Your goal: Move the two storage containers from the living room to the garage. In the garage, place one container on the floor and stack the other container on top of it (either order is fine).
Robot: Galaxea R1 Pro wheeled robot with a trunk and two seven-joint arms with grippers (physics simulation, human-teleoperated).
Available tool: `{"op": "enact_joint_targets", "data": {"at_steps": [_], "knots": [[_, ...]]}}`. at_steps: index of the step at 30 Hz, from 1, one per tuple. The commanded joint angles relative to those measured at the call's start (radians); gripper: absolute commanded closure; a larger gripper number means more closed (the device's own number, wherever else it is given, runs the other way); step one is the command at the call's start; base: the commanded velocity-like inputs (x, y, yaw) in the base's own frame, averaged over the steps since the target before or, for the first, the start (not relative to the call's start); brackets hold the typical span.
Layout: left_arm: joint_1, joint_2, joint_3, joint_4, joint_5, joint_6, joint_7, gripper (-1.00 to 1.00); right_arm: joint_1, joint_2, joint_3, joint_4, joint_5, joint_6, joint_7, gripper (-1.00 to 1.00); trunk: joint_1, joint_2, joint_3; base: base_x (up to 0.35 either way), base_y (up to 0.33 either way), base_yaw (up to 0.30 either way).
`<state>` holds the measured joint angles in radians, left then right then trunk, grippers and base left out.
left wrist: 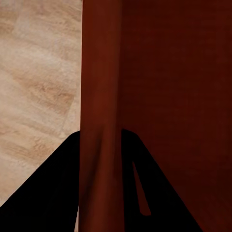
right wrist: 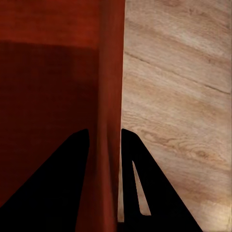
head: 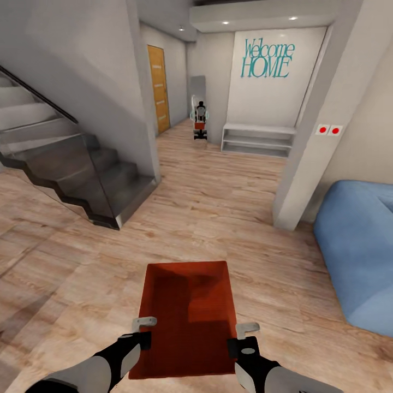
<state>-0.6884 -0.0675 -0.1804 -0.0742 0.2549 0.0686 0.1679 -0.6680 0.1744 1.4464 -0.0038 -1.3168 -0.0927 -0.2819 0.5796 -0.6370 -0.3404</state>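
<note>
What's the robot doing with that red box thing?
The robot is holding one orange-red storage container out in front of itself with both arms. The left tool pinches the container's left wall, and the right tool pinches its right wall; each wrist view shows that wall between the fingers. It is above the living room's wood-plank floor, with a blue sofa to the right and stairs to the left. A hallway lies ahead.

Teal lettering (head: 267, 58) reads "Welcome HOME" in two lines on the white wall panel (head: 273, 103) far ahead of both grippers, above a low white shelf (head: 258, 140). No other text is legible.
</note>
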Motion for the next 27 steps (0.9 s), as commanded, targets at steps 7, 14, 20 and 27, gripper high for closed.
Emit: {"op": "enact_joint_targets", "data": {"at_steps": [7,14,20,27], "knots": [[0.0,0.011,0.072,-0.001,0.037,0.008,0.013,1.0,-0.001,0.0,-0.009,-0.002,0.007,-0.024,-0.014,1.0,0.001,-0.001,-0.001,0.323,0.0,0.0],[0.0,0.011,0.072,-0.001,0.037,0.008,0.013,1.0,-0.001,0.0,-0.009,-0.002,0.007,-0.024,-0.014,1.0,0.001,-0.001,-0.001,0.323,0.0,0.0],[0.0,0.011,0.072,-0.001,0.037,0.007,0.013,1.0,0.0,0.0,-0.009,-0.002,0.007,-0.024,-0.014,1.0,0.001,-0.001,-0.001,0.323,0.0,-0.001],[0.0,0.012,0.072,-0.001,0.037,0.007,0.013,1.0,0.0,0.0,-0.009,-0.002,0.007,-0.024,-0.014,1.0,0.001,-0.001,-0.001,0.323,0.0,-0.19]]}}
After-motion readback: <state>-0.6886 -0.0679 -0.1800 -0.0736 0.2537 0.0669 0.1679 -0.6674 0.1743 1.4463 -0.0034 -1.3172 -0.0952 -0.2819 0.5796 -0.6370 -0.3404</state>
